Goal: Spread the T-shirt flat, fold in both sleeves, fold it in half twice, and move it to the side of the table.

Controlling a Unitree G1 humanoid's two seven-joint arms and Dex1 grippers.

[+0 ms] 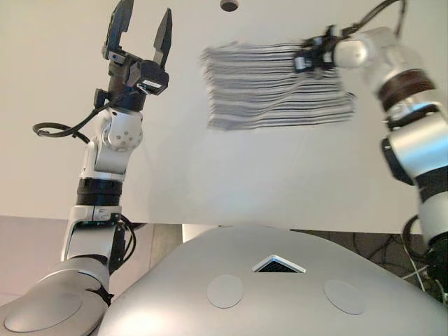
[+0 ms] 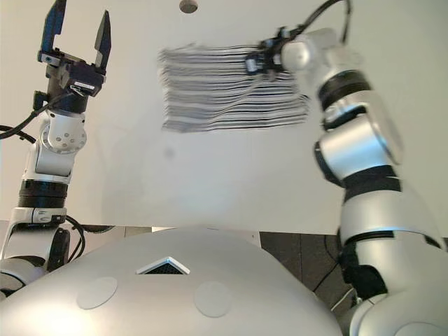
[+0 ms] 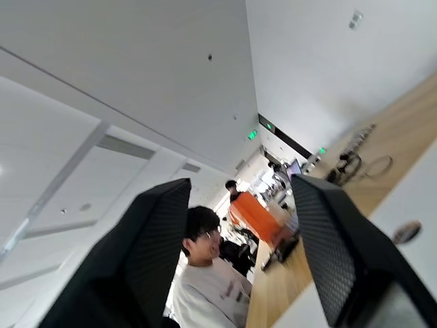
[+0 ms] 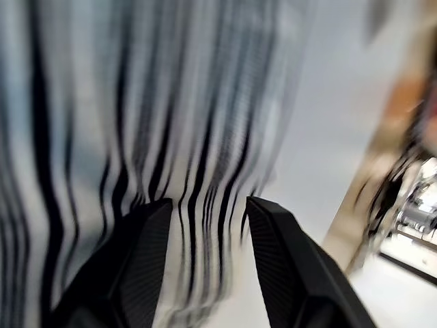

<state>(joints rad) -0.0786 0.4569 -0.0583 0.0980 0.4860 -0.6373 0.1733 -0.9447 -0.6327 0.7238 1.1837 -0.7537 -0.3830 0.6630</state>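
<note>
A broad white counter (image 1: 210,189) carries the one item of work: a black-and-white striped T-shirt (image 1: 273,91), lying on the far part of the surface, a little to the robot's right of the middle and well apart from the counter's near edge. The shirt appears as a compact rectangle with no sleeves sticking out and its edges stacked in layers. By that shape, the spreading, the sleeve folds and both halvings look finished, and only the move to the side of the counter seems left. The bundle has bare surface on every side, so it does not yet look to be in its final place.

The right gripper (image 1: 309,59) is down at the far right corner of the shirt, touching the cloth. In the right wrist view its fingers (image 4: 143,253) stand moderately apart, with stripes showing in the gap. It cannot be told whether they pinch a layer or merely press on the fabric.

The left gripper (image 1: 145,15) is held up above the counter's left side, well apart from the shirt, its fingers (image 3: 150,260) spread wide and holding nothing.

A small round fitting (image 1: 229,5) sits at the counter's far edge, just beyond the shirt.
</note>
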